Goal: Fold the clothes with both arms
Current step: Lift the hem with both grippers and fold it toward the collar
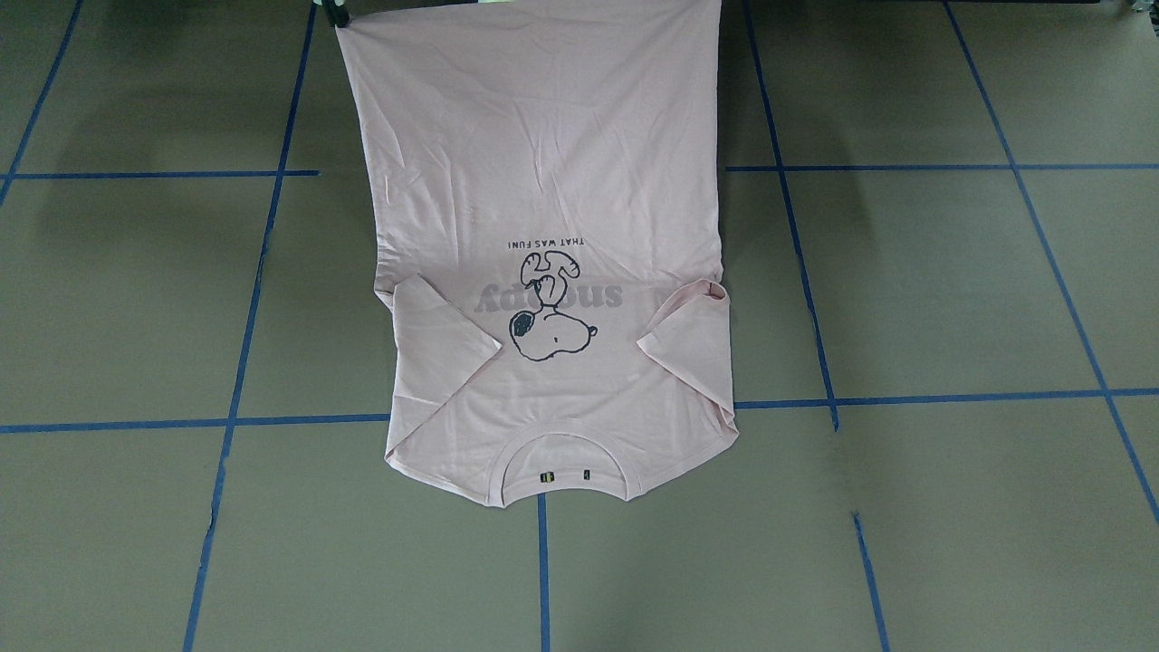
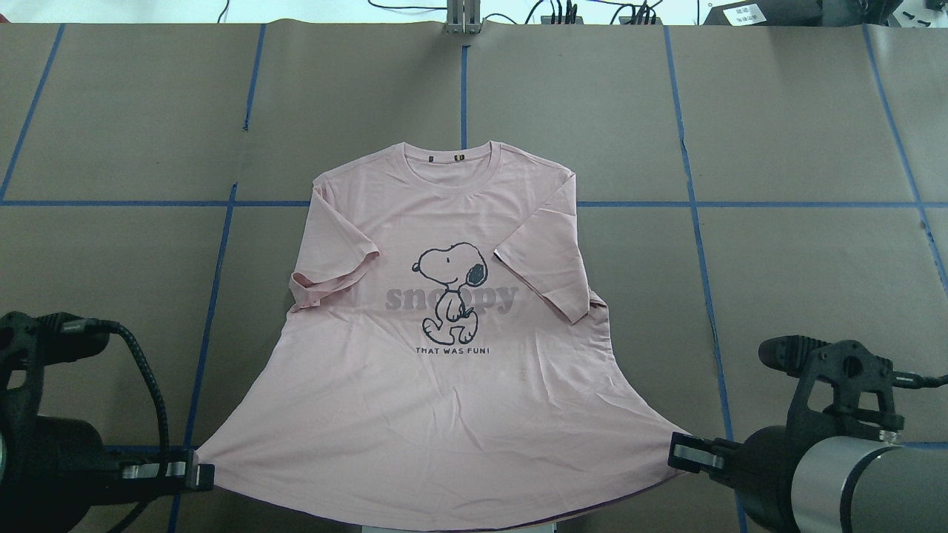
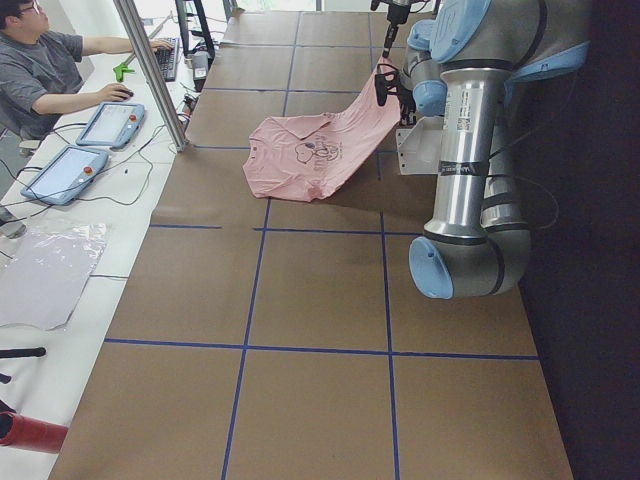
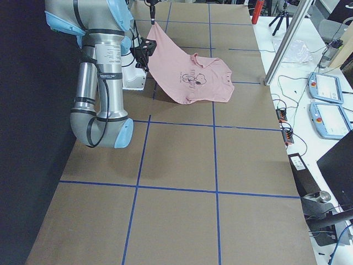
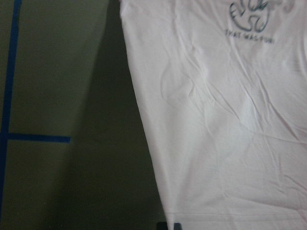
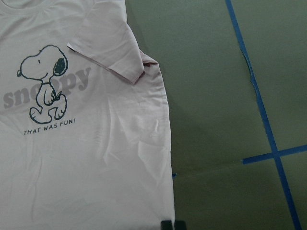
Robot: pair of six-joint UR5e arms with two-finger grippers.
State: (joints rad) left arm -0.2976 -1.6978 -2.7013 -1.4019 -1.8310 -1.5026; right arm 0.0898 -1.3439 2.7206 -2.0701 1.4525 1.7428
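Note:
The pale pink T-shirt [image 2: 444, 400] lies print up, collar at the table's far side, both sleeves folded in over the front. Its hem end is lifted off the table and stretched wide between my two grippers. My left gripper [image 2: 198, 474] is shut on the hem's left corner. My right gripper [image 2: 678, 451] is shut on the hem's right corner. The front-facing view shows the shirt [image 1: 543, 163] rising toward the right gripper [image 1: 337, 16]; the left gripper is beyond that view's top edge. The wrist views show the cloth [image 5: 230, 134] [image 6: 96, 158] hanging from the fingertips at the bottom edge.
The brown table [image 2: 800, 281] carries a grid of blue tape lines. A metal post [image 2: 463, 18] stands at its far edge. In the left side view an operator [image 3: 40, 70] sits by tablets beside an upright pole [image 3: 150, 75]. The white pedestal [image 3: 420, 150] is under the hem.

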